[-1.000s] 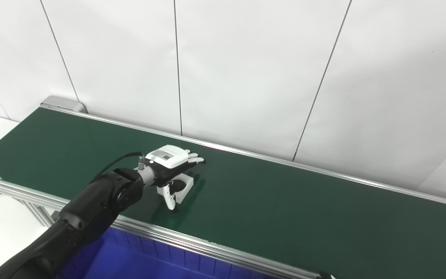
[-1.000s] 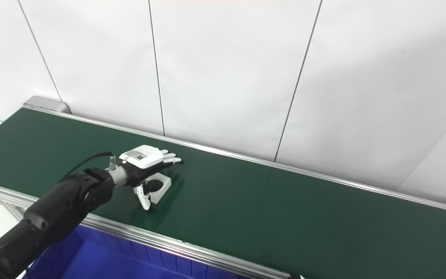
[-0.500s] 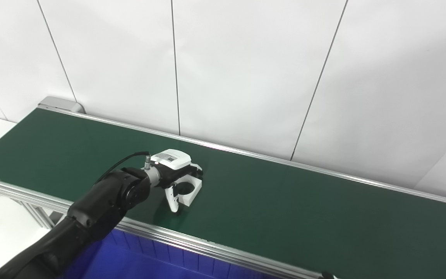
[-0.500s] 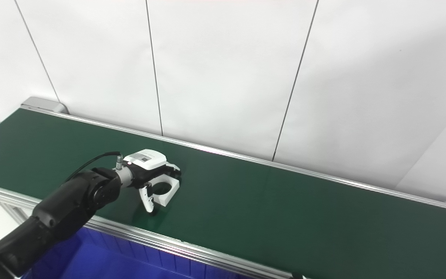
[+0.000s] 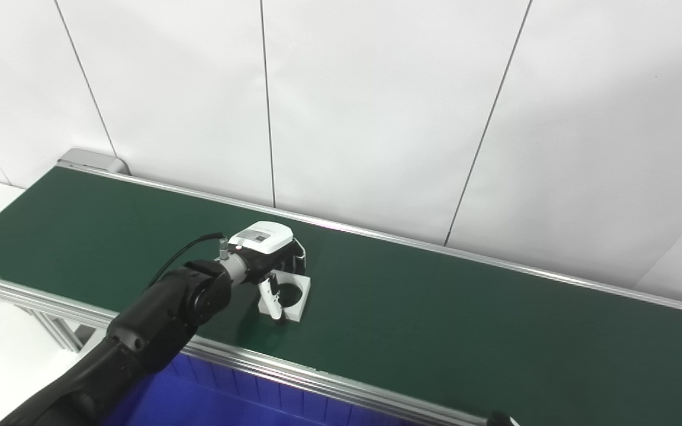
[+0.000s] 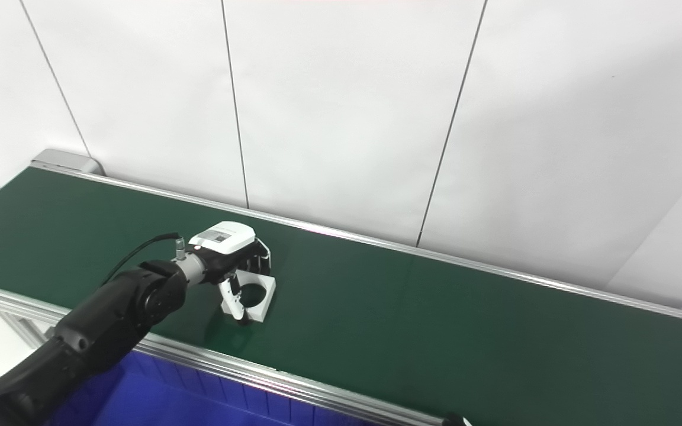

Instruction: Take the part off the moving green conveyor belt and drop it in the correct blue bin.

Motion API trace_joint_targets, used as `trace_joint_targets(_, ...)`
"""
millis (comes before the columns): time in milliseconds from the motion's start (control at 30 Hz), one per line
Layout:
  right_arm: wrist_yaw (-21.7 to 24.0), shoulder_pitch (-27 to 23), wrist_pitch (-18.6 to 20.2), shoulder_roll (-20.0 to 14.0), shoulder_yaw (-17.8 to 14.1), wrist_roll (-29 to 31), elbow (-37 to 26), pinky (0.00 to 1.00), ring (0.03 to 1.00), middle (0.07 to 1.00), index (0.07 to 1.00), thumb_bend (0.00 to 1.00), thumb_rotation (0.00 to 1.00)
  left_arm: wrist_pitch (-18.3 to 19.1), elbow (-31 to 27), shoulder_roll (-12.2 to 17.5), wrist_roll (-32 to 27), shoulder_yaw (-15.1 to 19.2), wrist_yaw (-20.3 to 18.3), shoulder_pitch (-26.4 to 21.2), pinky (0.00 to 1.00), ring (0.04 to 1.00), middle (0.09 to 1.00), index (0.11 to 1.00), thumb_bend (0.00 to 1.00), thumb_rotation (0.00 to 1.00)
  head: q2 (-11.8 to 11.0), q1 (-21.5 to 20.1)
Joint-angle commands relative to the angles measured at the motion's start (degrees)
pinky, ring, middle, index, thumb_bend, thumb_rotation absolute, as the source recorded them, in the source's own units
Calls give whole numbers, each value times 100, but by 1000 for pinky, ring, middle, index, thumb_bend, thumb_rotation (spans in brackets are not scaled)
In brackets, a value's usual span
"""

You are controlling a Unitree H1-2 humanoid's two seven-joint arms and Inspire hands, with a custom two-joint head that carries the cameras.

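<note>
A white square part (image 5: 301,297) with a round hole shows against the green conveyor belt (image 5: 447,313), near its front rail. My left hand (image 5: 265,251), with a white back and black fingers, sits on top of the part. Its fingers curl down over the part's far edge. The thumb (image 6: 233,299) presses the near side, so the hand is shut on the part. I cannot tell whether the part is off the belt. Only the tip of my right hand is in view.
A blue bin (image 5: 199,402) sits below the belt's aluminium front rail (image 5: 329,378), under my left arm. A white panelled wall stands right behind the belt. The small dark tip (image 5: 496,419) of my right hand pokes in at the bottom edge.
My left hand's fingers, stretched flat over the part a second ago, have curled down around it. The thumb has closed in and the part has turned slightly under the hand.
</note>
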Motion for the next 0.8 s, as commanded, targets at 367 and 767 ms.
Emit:
trace_joint_targets(367,12,190,101,168,55,-168,-611,775,799,854,873,691,327,-634,-2303,-129,-1822,1204,465,1256,270,365,451,529,494,0,544,-831)
trace_joint_targets(767,-99,260,134,423,127,-470,-846,744,783,840,861,752,425,-1626,-3027,-596,-3117,1460,496,2659,262,380,462,526,493,0,1034,-1612)
